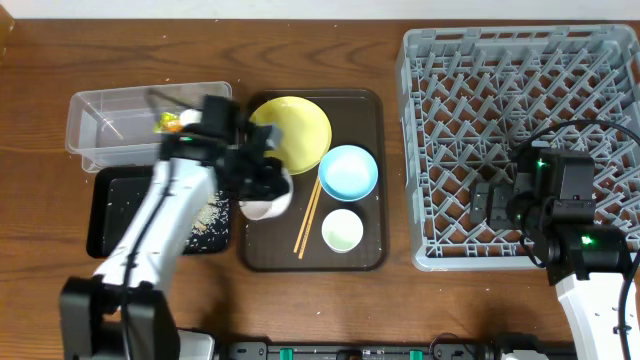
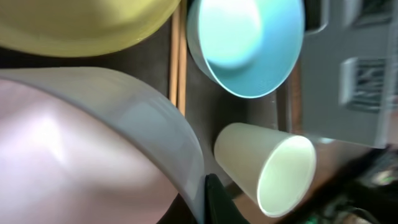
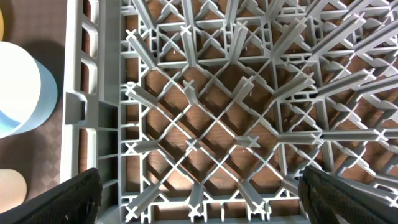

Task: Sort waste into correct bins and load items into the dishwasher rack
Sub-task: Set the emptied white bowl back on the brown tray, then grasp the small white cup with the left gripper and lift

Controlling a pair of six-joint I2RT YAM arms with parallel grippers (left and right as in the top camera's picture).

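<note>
My left gripper (image 1: 262, 186) is shut on the rim of the white bowl (image 1: 270, 207) at the left edge of the brown tray; in the left wrist view the rim (image 2: 186, 155) runs between the dark fingers (image 2: 219, 202). Beside it are the yellow plate (image 1: 292, 132), the light blue bowl (image 1: 348, 171), the pale cup (image 1: 342, 230) and the chopsticks (image 1: 308, 215). The snack wrapper (image 1: 167, 123) lies in the clear tub (image 1: 100, 150). Rice grains (image 1: 210, 215) are scattered in the black tray (image 1: 110, 215). My right gripper (image 3: 199, 200) hangs open and empty over the front left corner of the dishwasher rack (image 1: 520, 90).
The brown serving tray (image 1: 372, 255) lies between the two bins and the rack. My left arm stretches across the black tray. In the right wrist view the blue bowl (image 3: 18, 87) and the cup (image 3: 9, 186) show just left of the rack's wall (image 3: 78, 81).
</note>
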